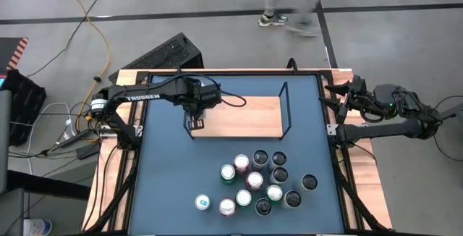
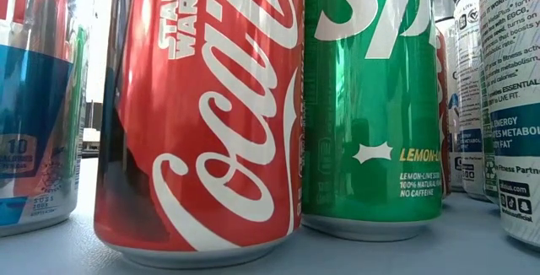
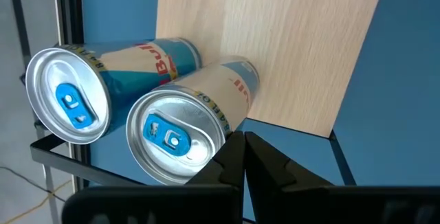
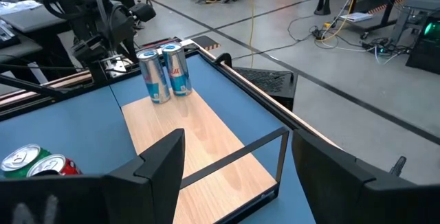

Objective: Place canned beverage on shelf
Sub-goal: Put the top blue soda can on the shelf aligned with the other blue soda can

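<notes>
Overhead, the left pincer [image 1: 195, 116] hangs over the left end of the shelf [image 1: 246, 124], a light-wood board with a thin black wire frame lying on the blue counter [image 1: 166, 171]. Its fingers [image 3: 237, 162] are pressed together and hold nothing. Two blue-and-silver cans [image 4: 165, 73] stand upright, touching each other, at that end of the shelf; from above the arm hides them. The left wrist camera shows both cans [image 3: 137, 93] just beyond the fingertips, their tops toward the camera. The right pincer [image 4: 237, 165] waits at the counter's right edge, its fingers partly open and empty, well apart from the shelf. A cluster of other cans [image 1: 260, 182] stands on the counter nearer the front. At counter height, a red can [image 2: 202, 115] and a green can [image 2: 371, 98] fill the middle of the frame, with other cans visible at both sides.
</notes>
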You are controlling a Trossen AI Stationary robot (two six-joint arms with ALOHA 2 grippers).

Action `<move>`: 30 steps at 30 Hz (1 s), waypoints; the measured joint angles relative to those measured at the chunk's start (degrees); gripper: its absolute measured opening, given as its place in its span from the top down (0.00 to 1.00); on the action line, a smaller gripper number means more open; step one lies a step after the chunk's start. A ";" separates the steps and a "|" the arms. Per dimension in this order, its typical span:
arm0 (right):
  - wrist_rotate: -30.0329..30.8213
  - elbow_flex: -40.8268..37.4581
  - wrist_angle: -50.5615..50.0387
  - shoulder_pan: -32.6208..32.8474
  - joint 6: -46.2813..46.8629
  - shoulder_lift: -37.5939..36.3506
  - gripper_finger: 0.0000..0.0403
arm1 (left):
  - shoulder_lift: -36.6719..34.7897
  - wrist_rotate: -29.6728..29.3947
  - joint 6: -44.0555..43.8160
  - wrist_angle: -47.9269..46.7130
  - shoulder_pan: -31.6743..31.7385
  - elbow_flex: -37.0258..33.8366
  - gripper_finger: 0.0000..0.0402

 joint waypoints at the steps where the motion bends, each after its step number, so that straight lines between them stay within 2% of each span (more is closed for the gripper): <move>1: 0.02 0.00 0.00 -0.02 0.00 -0.01 0.35 | 0.00 0.00 0.00 0.00 0.00 0.00 1.00; 18: 0.00 0.00 0.00 -0.01 0.41 -0.01 0.35 | 0.00 0.12 -0.99 -1.68 0.13 0.03 1.00; 23: 0.01 0.00 0.00 0.00 0.42 -0.01 0.35 | -0.04 5.20 -2.41 -1.97 0.13 2.01 1.00; 30: 0.02 0.00 0.00 -0.02 0.44 -0.01 0.35 | -0.15 11.81 -7.47 -5.68 -0.80 11.50 1.00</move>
